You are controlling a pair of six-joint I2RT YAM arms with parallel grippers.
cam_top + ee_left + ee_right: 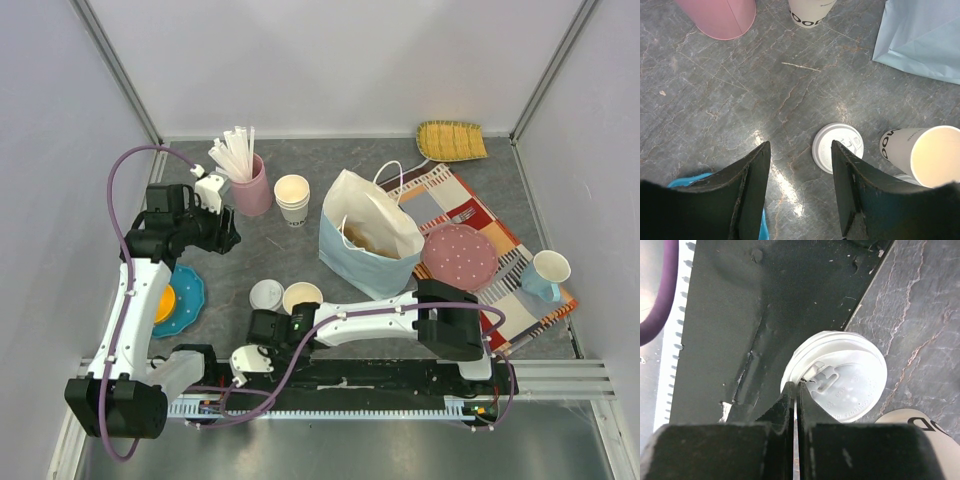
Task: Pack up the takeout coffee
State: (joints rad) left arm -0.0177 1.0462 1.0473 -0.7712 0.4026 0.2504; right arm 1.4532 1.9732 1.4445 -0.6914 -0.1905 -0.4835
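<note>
A loose white lid is seen from above, sitting where the black mounting plate (740, 315) meets the grey worktop (920, 315), at the near edge by the arm bases. The right fingers (785, 407) are pressed together with their tips at the lid's rim; whether they nip it I cannot tell. The left fingers (752, 185) hang spread over the worktop beside a loose flat lid (837, 147) and an open paper cup (927, 155), with the blue paper bag (365, 245) farther back.
</note>
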